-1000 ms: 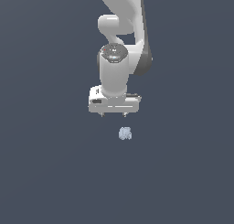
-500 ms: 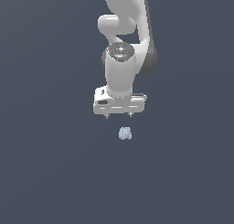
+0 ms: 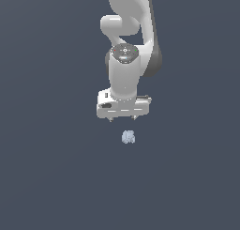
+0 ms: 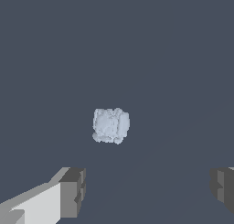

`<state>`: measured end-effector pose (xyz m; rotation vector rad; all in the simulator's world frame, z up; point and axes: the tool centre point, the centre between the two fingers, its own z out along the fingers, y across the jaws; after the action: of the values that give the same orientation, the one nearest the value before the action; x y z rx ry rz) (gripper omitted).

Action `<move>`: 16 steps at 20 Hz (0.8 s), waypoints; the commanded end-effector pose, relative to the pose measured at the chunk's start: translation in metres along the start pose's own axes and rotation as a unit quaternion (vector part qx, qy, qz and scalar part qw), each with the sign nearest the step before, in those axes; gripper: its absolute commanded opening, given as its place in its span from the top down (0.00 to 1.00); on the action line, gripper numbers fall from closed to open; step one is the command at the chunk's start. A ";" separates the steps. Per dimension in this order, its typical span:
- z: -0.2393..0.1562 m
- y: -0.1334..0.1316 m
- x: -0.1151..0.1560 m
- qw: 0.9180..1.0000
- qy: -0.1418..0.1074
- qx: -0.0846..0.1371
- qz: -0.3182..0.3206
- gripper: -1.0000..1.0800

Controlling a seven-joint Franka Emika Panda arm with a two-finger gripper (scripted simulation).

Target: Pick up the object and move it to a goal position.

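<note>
You had the gripper (image 3: 122, 118) hanging over a plain dark blue-grey floor (image 3: 51, 168) with its fingers spread wide apart and nothing between them. In the exterior view the white arm (image 3: 126, 41) came in from twelve o'clock, its wrist pointing straight down, and the broad white hand body sat crosswise beneath it, with only two short finger stubs showing under its lower edge. The object (image 3: 128, 137), a small pale blue-grey lump with a ragged outline, lay on the floor at about six o'clock from the gripper in that view, near it but apart from it, with a clear strip of floor between the finger stubs and the lump. It was much smaller than the hand body above it. In the wrist view the object (image 4: 111, 125) sat near the middle of the picture, roughly squarish with bumpy edges, resting alone on the bare surface. The two fingertips (image 4: 72, 192) appeared in that view as grey blocks set far from one another, one on a white finger, the other cut off at the frame's edge, and the lump lay beyond the wide gap between them rather than inside it; neither pad touched it. You could not tell from either view how high the fingertips stood above the floor. No goal marker could be made out in either picture.
</note>
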<state>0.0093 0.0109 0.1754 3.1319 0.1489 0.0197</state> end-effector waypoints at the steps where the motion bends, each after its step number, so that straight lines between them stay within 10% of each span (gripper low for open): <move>1: 0.001 0.000 0.000 1.000 0.000 0.000 -0.009 0.04; 16: 0.022 -0.004 0.003 0.988 -0.006 -0.005 -0.157 0.04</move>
<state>0.0120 0.0147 0.1566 3.0721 0.5712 0.0022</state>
